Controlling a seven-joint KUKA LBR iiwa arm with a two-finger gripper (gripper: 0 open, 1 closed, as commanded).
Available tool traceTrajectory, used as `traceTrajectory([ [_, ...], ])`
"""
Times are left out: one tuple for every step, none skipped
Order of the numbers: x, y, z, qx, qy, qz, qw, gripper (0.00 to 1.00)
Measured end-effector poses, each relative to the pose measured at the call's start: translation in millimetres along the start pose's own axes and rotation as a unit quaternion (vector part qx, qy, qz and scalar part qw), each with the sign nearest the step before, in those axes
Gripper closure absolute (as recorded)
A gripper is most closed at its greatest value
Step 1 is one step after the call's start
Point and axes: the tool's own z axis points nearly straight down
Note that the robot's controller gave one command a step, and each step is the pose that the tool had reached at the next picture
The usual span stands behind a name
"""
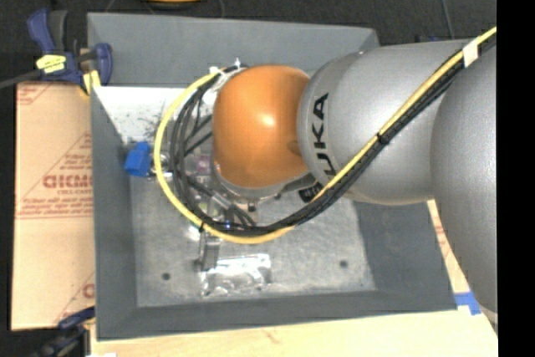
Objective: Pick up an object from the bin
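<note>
Left of the pincer and farther up the view: a small blue thing (138, 159), blocky, close to the bin's (113, 263) left wall. It is well apart from the pincer and just left of the cable loop. What kind of thing it is I can't make out. It probably lies there as loose stock that has drifted to the edge.

Pincer (207, 253): low in the bin, near the front wall, directly beneath the wrist. A pale metal part pokes out under the cables (177, 180). Released or clenched, I cannot tell, because the wrist stands right over it and blocks the downward view.

Just right of the pincer, slightly nearer the front wall: a clear crinkled packet (238, 273), flat on the bin floor and glinting. Its left end is touching the pincer or just beside it; I can't tell which. Nothing is visibly gripped. As the nearest thing, I judge it the likely pick, and it is not yet lifted.

Above and right of the pincer: the orange cover (255, 125) caps the wrist. Yellow and black cables loop round it with slack, presumably so the wrist can turn freely. The grey arm (393, 130) runs off to the right, bent steeply down into the bin.
</note>
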Motion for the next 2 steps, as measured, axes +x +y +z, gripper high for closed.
traceTrajectory([
  [20.5, -60.3, 120.5, 0.002, 0.0035, -0.036, 0.9993, 0.0],
  [18.3, -58.3, 116.3, 0.001, -0.0005, -0.035, 0.9994, 1.0],
])
